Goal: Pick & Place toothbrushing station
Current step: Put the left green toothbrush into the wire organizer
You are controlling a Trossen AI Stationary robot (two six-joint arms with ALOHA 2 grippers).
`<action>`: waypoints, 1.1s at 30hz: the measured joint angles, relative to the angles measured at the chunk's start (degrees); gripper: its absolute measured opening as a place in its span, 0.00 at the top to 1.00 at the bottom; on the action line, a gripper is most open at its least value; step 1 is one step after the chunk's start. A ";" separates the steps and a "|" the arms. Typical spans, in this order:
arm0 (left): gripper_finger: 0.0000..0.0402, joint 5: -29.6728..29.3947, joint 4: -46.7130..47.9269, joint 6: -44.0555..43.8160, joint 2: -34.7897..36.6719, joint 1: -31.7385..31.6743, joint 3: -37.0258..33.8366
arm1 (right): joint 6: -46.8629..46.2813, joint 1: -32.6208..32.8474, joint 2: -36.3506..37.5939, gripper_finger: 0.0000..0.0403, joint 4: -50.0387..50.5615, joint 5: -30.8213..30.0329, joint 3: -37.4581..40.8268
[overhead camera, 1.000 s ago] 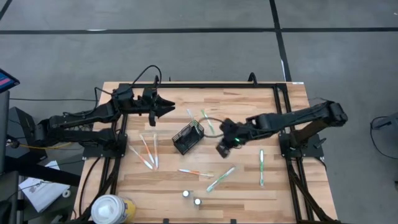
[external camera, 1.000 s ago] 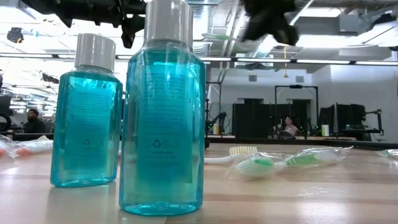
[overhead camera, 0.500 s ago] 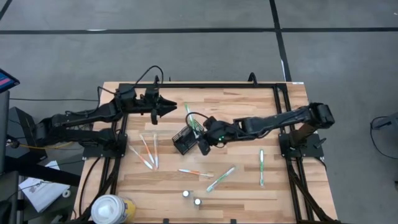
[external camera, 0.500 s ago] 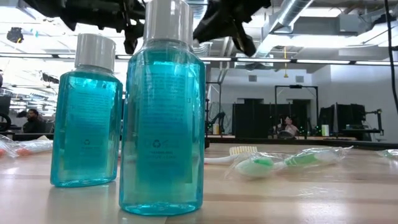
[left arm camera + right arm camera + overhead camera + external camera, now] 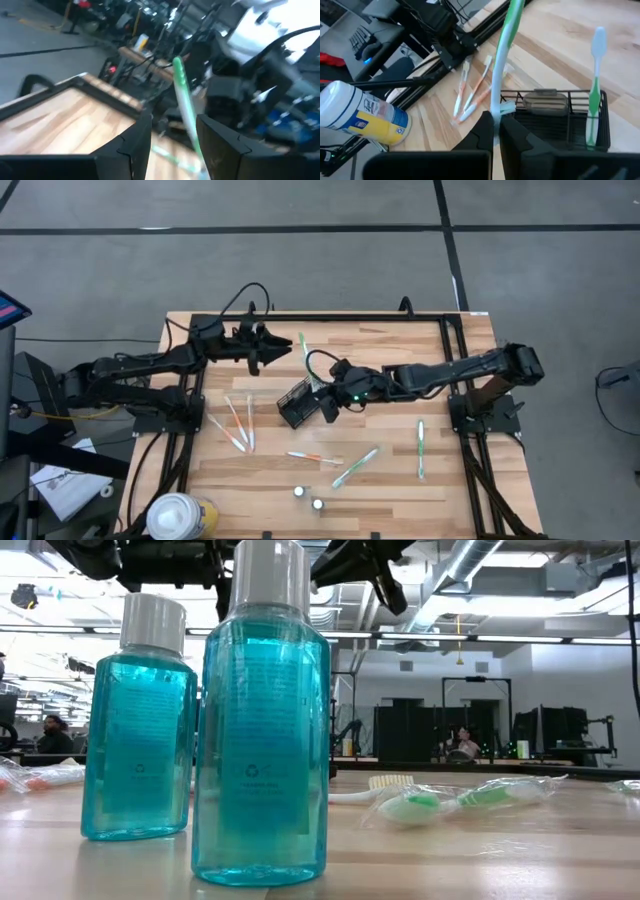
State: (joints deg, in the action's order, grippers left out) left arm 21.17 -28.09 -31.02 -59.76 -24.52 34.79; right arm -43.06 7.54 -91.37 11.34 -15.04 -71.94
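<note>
The black wire-mesh holder [image 5: 297, 404] [image 5: 555, 117] stands on the wooden table [image 5: 400, 345], with a green toothbrush [image 5: 594, 95] upright inside it. My right gripper [image 5: 323, 388] [image 5: 495, 129] hovers just over the holder, shut on a white-and-green toothbrush [image 5: 306, 358] [image 5: 506, 45]. My left gripper [image 5: 286, 348] [image 5: 175, 145] hangs open at the far left. The held brush's free green end [image 5: 181, 87] stands just ahead of its fingers, apart from them as far as shows. Several more toothbrushes [image 5: 237, 425] lie flat on the table. My right gripper pinches the toothbrush's white shaft [image 5: 494, 107] between its two fingers, close to the bristle end. The fingers slant down from the table's right side and lie across the brush. The brush is lifted clear and tilted, its green handle rising toward the far left.
Two blue bottles [image 5: 140, 720] [image 5: 262, 730] stand near the front edge. A white-and-yellow round container [image 5: 178, 515] sits at the front left corner. Loose toothbrushes lie at centre [image 5: 355, 467] and right [image 5: 421, 448]. Black frame rails [image 5: 452, 360] run along both sides.
My right gripper has carried the toothbrush toward the table's left edge, from right of the holder to just over it, and has tipped further. The brush's green end now reaches up close to my left gripper, which has shifted slightly right.
</note>
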 joint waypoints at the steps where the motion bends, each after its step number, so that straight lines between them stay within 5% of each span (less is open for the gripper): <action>1: 0.62 0.67 -0.77 -1.07 -0.02 -0.16 0.00 | 0.17 -0.19 0.00 1.00 -0.48 0.03 0.00; 23: 0.62 2.58 -7.00 -4.02 -1.88 -0.32 0.11 | 2.77 -3.20 -3.01 1.00 -9.33 6.89 -0.75; 33: 0.65 2.36 -7.15 -4.37 -1.88 -0.32 0.22 | 5.95 -4.36 -10.51 1.00 -8.70 10.94 -9.43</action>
State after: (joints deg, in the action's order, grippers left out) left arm 23.53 -35.24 -35.39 -61.65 -24.84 35.00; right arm -37.10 3.18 -101.88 2.64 -4.10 -81.37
